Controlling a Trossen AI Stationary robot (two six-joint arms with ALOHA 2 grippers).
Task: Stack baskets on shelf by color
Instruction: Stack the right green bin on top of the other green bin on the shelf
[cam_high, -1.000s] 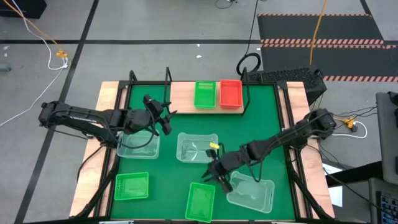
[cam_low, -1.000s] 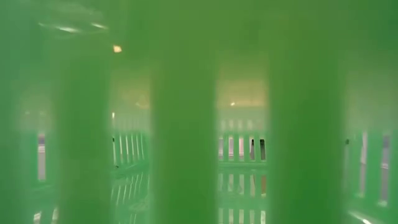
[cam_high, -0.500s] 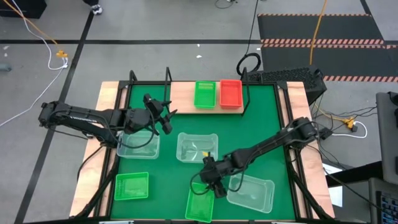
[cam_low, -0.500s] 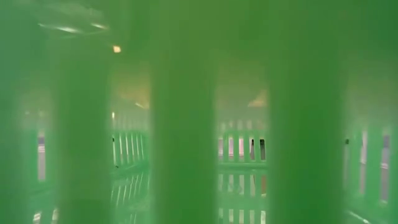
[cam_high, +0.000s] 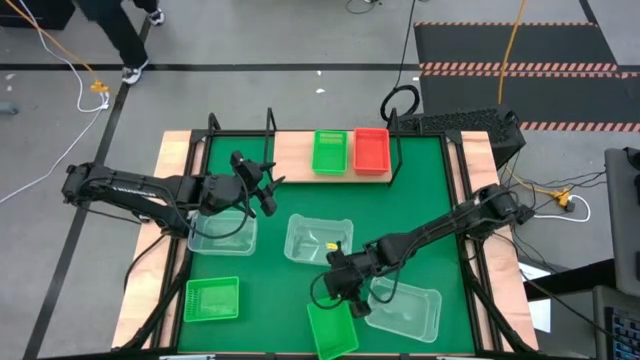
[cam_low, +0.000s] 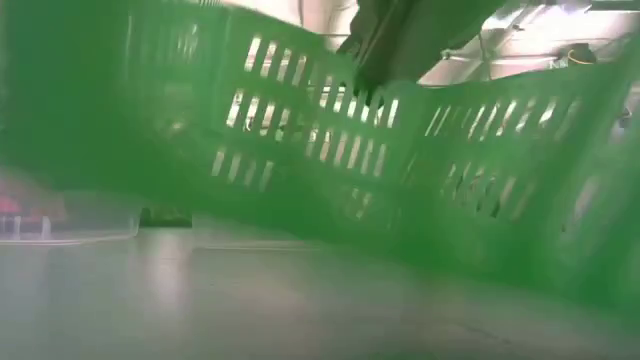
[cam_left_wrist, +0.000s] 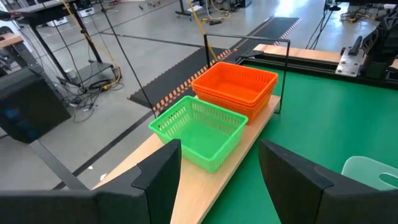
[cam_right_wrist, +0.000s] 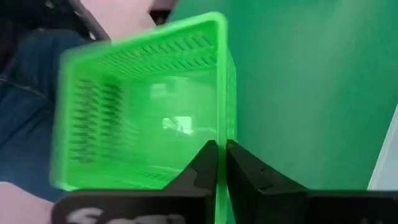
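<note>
Right wrist view: right gripper (cam_right_wrist: 216, 163) fingers clamp an empty green basket's (cam_right_wrist: 140, 106) wall; left gripper's (cam_left_wrist: 217, 171) apart.

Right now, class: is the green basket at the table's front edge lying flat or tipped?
Tipped. In the low view the green basket slants clear of the table, its rim pinched by the right gripper.

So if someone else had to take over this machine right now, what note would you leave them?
Right gripper: shut on the rim of a green basket, tilted up off the mat at the near edge.
Left gripper: open, empty, hovering above a clear basket.
Done: shelf holds one green basket beside a red stack.
Left: the held green, another green basket, and three clear baskets on the mat.
</note>
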